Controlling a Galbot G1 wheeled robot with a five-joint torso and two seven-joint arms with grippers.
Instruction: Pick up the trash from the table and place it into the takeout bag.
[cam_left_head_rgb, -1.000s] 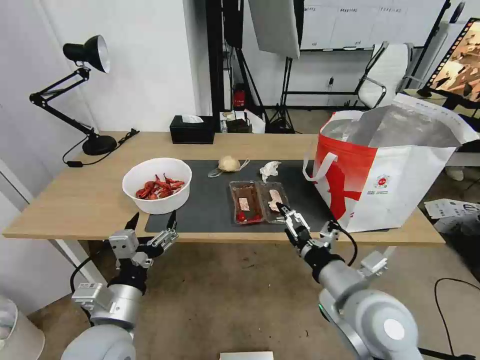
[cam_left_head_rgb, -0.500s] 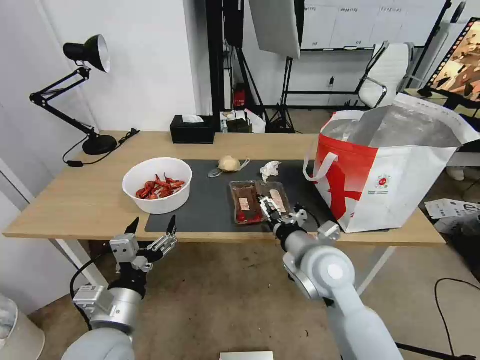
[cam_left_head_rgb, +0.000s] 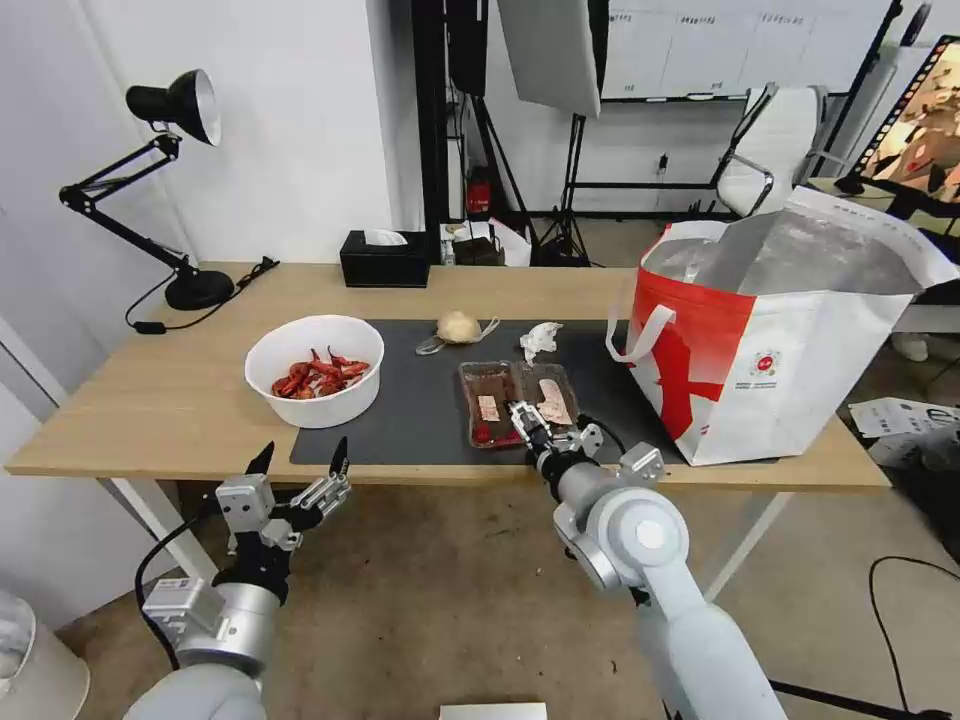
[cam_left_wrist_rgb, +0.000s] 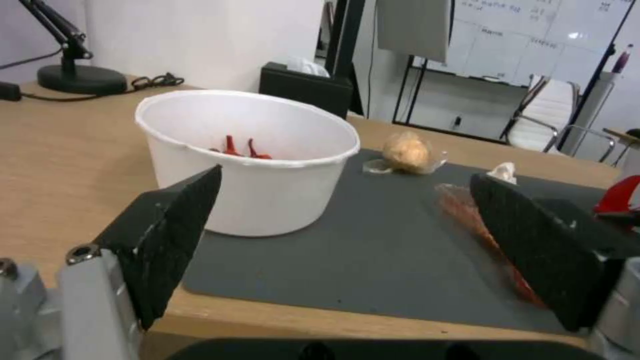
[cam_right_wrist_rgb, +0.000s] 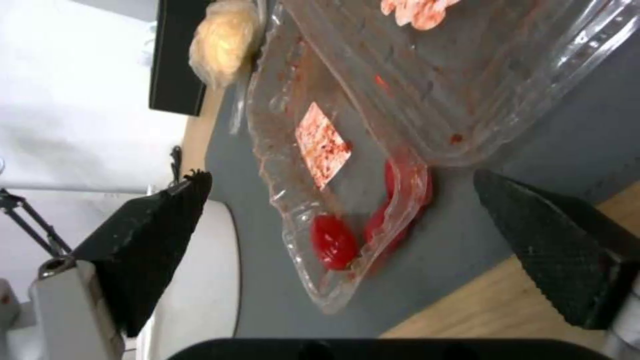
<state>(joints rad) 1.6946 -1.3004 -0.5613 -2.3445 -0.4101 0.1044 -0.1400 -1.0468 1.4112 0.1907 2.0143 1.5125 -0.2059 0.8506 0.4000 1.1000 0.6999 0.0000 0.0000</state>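
The right gripper (cam_left_head_rgb: 535, 425), jaws wide open, is hovering at the near end of the clear plastic tray (cam_left_head_rgb: 518, 401), whose long side is pointing away; the left gripper (cam_left_head_rgb: 300, 468), open too, is waiting farther off.

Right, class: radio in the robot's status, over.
Right gripper open over clear tray's near edge. Left gripper open, parked in front of table. Takeout bag open. Nothing blocking.

The right gripper (cam_left_head_rgb: 530, 420) now sits further left, over the plastic tray's (cam_left_head_rgb: 490, 400) near edge, seemingly lower; the left gripper (cam_left_head_rgb: 300, 462) dips slightly.
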